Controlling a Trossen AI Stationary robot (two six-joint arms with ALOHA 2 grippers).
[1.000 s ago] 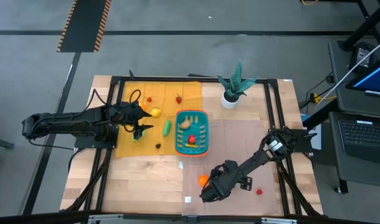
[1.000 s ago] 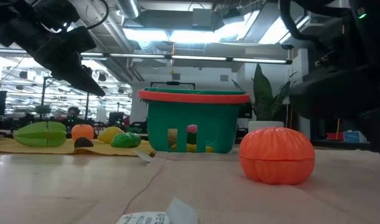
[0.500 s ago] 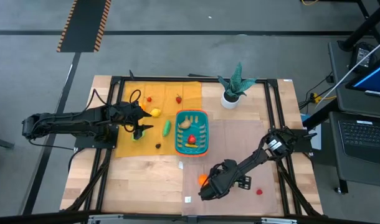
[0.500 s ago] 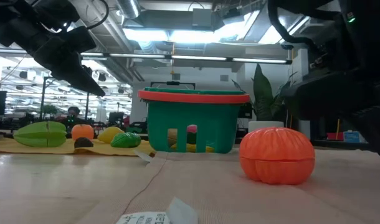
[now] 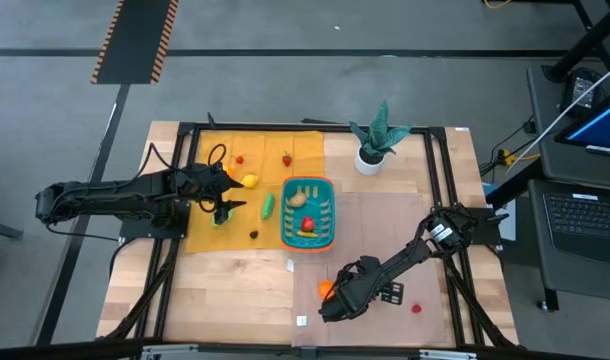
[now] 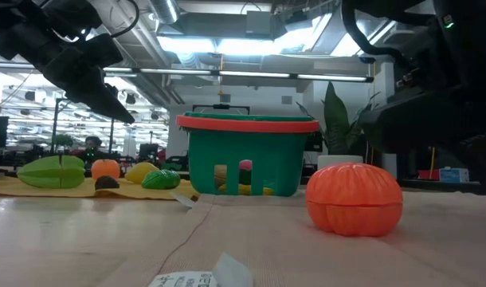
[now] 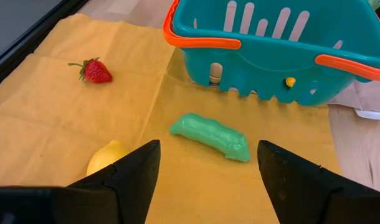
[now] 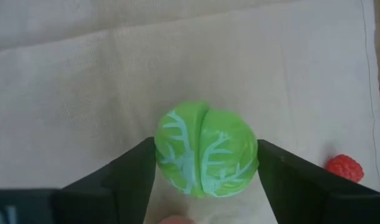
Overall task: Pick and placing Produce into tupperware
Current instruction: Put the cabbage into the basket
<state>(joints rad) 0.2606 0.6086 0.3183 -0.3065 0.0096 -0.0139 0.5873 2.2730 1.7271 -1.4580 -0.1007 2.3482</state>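
The teal basket [image 5: 307, 183] [image 6: 247, 155] with an orange rim stands mid-table and holds tan, red and yellow toy pieces. My right gripper [image 8: 206, 146] [image 5: 343, 300] is open over the pale mat, one finger on each side of a green cabbage [image 8: 206, 152] lying on the mat. An orange pumpkin [image 5: 326, 289] [image 6: 354, 199] sits just beside it. My left gripper [image 7: 205, 152] [image 5: 223, 205] is open above the yellow cloth, with a green pod [image 7: 210, 135], a lemon [image 7: 109, 155] and a strawberry [image 7: 93, 70] lying ahead of it. My right gripper comes at the cabbage from above, and its fingers [image 8: 137, 171] stand close against the cabbage's two sides. I cannot tell whether they touch it. The cabbage rests on the mat.
A raspberry [image 8: 344, 168] [image 5: 417, 308] lies on the mat to the right of my right gripper. A potted plant [image 5: 377, 140] stands at the far edge. A white tag [image 5: 302, 321] lies near the front edge. More produce lies on the yellow cloth [image 5: 210, 150].
My right arm has held still, and its gripper has closed a little. The produce and the basket have stayed where they were.
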